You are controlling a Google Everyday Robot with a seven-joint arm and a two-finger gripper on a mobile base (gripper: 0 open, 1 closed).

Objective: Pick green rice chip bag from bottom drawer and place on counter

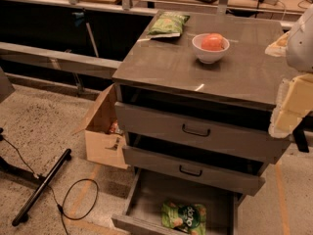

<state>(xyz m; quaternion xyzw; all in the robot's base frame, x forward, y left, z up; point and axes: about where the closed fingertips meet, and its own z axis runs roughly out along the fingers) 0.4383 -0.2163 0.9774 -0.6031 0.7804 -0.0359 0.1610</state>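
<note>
The green rice chip bag (184, 217) is bright green with a dark round logo. It lies flat on the floor of the open bottom drawer (146, 195), near its front edge. The counter (195, 67) is the grey-brown top of the drawer cabinet. My gripper (292, 106) shows as pale, yellowish parts at the right edge of the view. It is beside the cabinet's right front corner, higher than the counter, well above and to the right of the bag. It holds nothing that I can see.
A paler olive-green bag (168, 23) and a white bowl (210, 49) with an orange fruit sit on the counter. Two upper drawers with black loop handles (195, 131) stand slightly open. An open cardboard box (102, 131) and floor cables (73, 199) lie left of the cabinet.
</note>
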